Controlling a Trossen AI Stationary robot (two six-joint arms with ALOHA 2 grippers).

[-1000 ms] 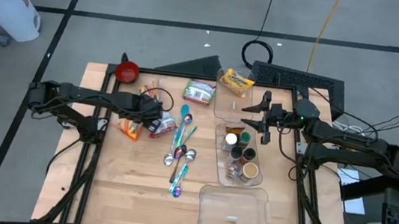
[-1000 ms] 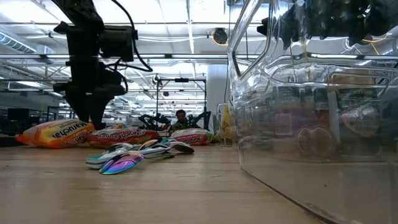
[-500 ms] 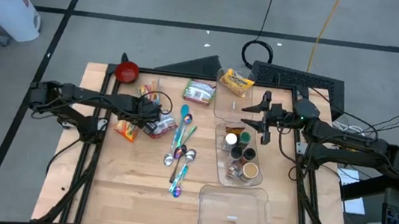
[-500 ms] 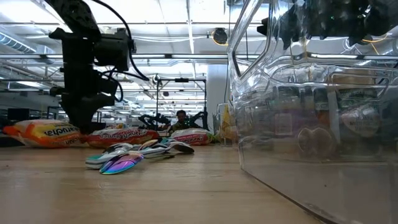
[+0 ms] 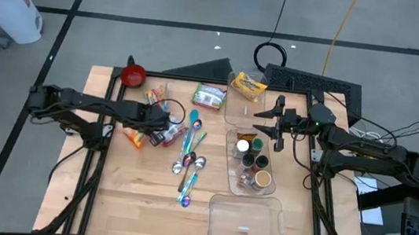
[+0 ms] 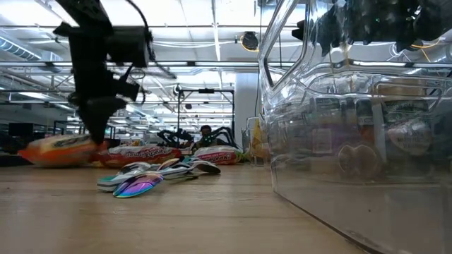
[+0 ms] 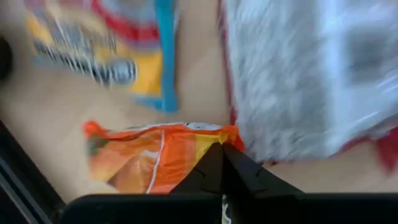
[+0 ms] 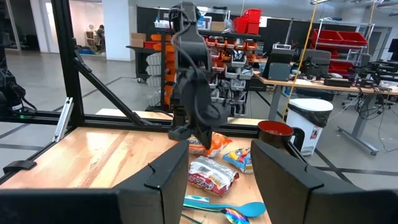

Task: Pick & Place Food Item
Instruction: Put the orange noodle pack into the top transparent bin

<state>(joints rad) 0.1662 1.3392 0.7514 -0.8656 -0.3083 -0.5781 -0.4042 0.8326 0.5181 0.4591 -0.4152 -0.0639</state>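
Currently, left end effector (image 7: 222, 149) is closed tight on edge of orange snack bag (image 7: 155, 155), low over worktop (image 5: 137, 196) at its left side. Bag lies beside red-white packet (image 5: 168, 133) and a blue-yellow packet (image 7: 106, 43). Right end effector (image 8: 221, 171) hangs w/ fingers partly apart, holding nothing, above clear tray (image 5: 255, 170) of small jars. Colourful spoons (image 5: 192, 155) lie mid-worktop. Red bowl (image 5: 133, 75) sits at far left corner.

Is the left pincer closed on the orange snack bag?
Yes. The left pincer is shut, its tips pinching the edge of the orange snack bag.
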